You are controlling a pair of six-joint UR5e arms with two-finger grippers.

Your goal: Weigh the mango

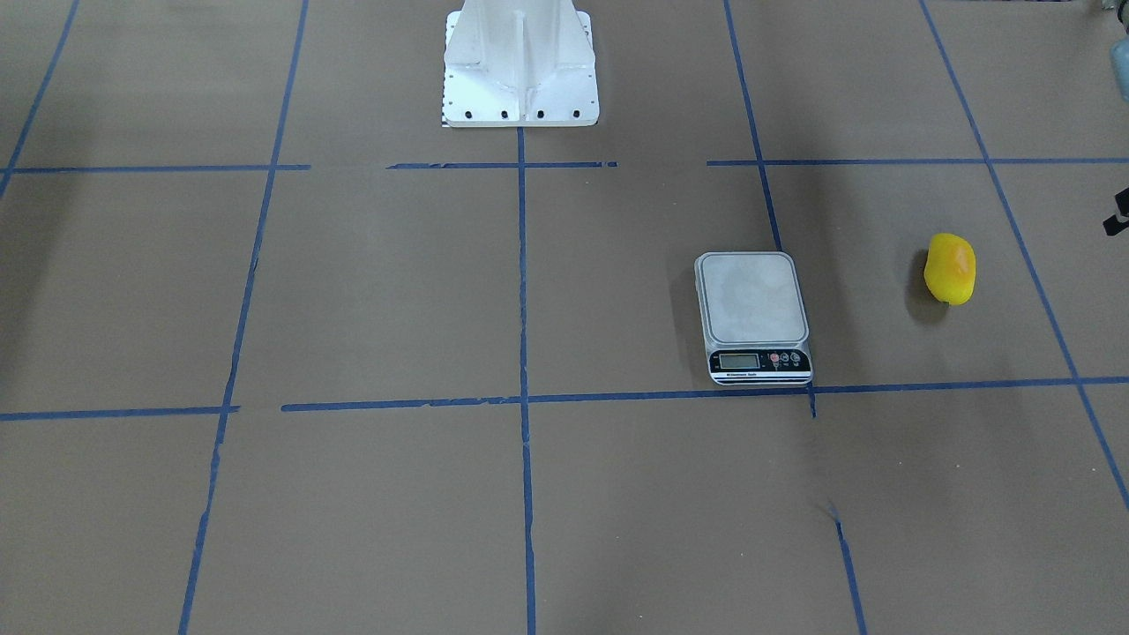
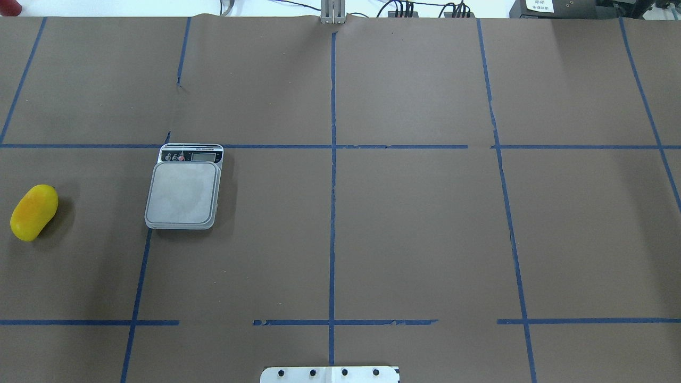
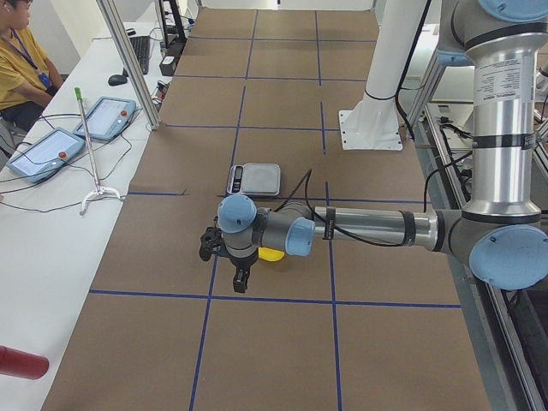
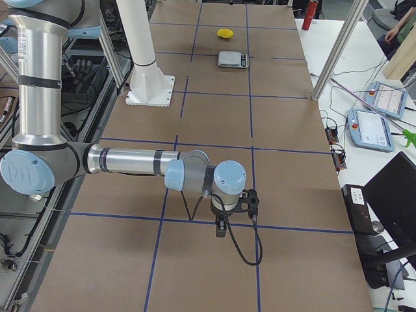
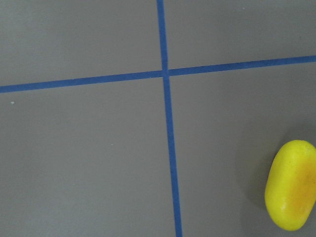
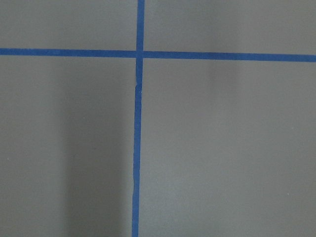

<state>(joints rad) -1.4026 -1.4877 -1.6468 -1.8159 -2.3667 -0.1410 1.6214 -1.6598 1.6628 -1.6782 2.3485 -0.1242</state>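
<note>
The main risk from here is a poor grasp. The mango (image 2: 33, 212) is smooth and rounded, so fingers closing off-centre could squirt it sideways or set it rolling across the brown paper. Even if it is carried well, it could tip off the kitchen scale (image 2: 183, 194) if set near the platform's rim, since it looks about as long as the platform. The mango lies on its side on the robot's left part of the table, well apart from the scale and not touching it. The left gripper (image 3: 231, 265) hangs above the table near the fruit but not over it. Its wrist camera centres on a tape crossing, and the mango sits only in that view's lower right corner, so a straight descent would probably miss. The arm hides most of the fruit in the left side view, so the gap is hard to judge. Both the left gripper and the right gripper (image 4: 235, 214), far off, are wide open.
</note>
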